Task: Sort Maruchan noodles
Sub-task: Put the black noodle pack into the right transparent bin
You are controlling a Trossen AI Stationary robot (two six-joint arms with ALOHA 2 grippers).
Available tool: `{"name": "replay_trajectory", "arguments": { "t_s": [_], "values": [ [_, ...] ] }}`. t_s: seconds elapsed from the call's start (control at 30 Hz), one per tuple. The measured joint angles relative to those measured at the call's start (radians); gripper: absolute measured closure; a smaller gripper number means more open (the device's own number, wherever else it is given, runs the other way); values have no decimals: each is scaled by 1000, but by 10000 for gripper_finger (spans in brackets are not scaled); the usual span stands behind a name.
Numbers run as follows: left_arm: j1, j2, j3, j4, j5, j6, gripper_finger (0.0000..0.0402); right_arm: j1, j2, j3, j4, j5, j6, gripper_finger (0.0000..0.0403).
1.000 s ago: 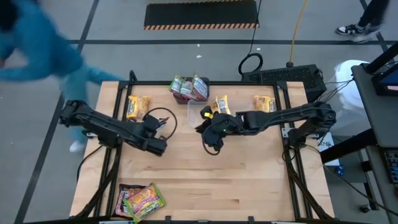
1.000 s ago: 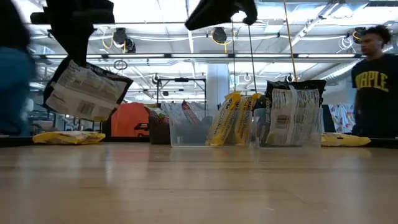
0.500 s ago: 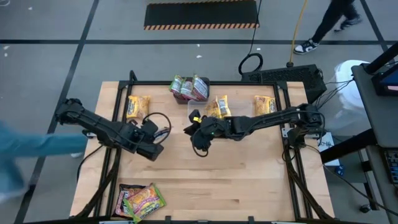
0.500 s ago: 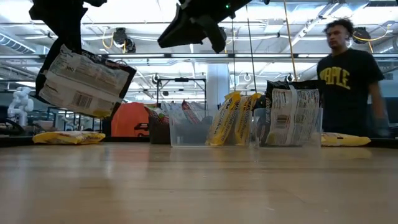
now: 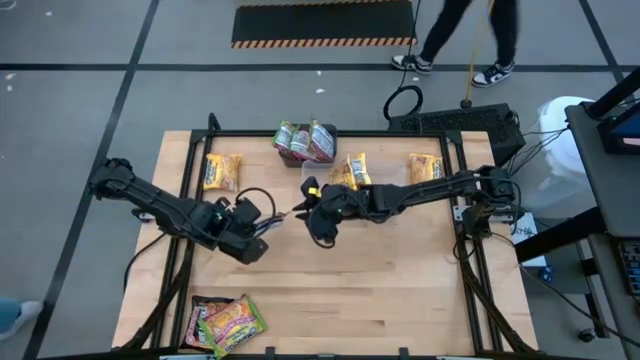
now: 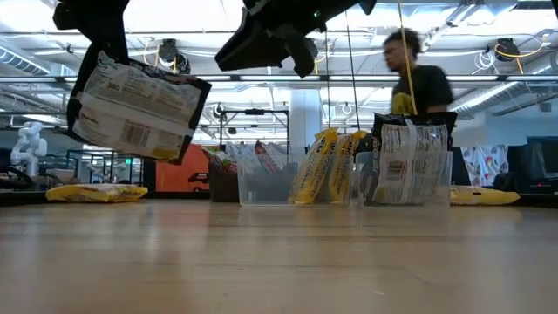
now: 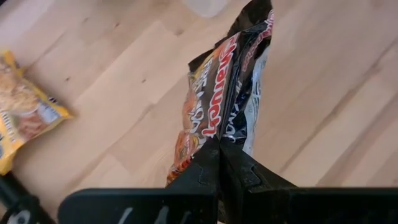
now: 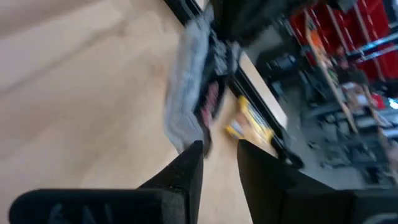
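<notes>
My left gripper, over the middle left of the table, is shut on a dark brown-black Maruchan noodle packet. In the low view the packet hangs well above the tabletop, showing its pale printed back. My right gripper reaches in from the right. It is open and faces the packet's free end from close by, and I see no touch. Other noodle packets lie on the table or stand in the tubs. My left gripper pinches one end edge of the dark packet between its two fingers, coming at it slanting down from the table's left. The packet runs straight out from the fingertips. It hangs tilted, clear of the table.
A clear tub with yellow packets and a dark box of green-and-red packets stand at the far middle. Single yellow packets lie at the far left and far right. A few packets lie near left. A person walks beyond the far edge.
My right gripper has swung toward the table's left and sunk, ending close to the held packet. My left gripper has turned and edged toward the right, and the packet has risen a little and tipped. A person has crossed behind the far edge.
</notes>
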Motion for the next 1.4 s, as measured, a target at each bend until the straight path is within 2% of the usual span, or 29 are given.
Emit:
{"name": "replay_trajectory", "arguments": {
  "t_s": [0.07, 0.33, 0.57, 0.87, 1.0, 1.17, 1.4],
  "values": [
    [1, 0, 0, 22, -1, 15, 402, 0, 0, 0, 1, -33, 9, 308],
    [1, 0, 0, 50, -10, 18, 402, 0, 5, 0, 2, -33, 21, 311],
    [1, 0, 0, 157, -20, 95, 402, 0, 47, 0, 1, -32, 20, 312],
    [1, 0, 0, 198, -20, 131, 402, -2, 51, 0, 0, -29, -4, 315],
    [1, 0, 0, 198, -20, 131, 402, -5, 51, 0, 0, -30, -6, 341],
    [1, 0, 0, 198, -20, 131, 402, -10, 51, 0, 1, -29, -9, 396],
    [1, 0, 0, 198, -20, 131, 401, -14, 51, 0, 0, -29, -22, 402]
  ]
}}
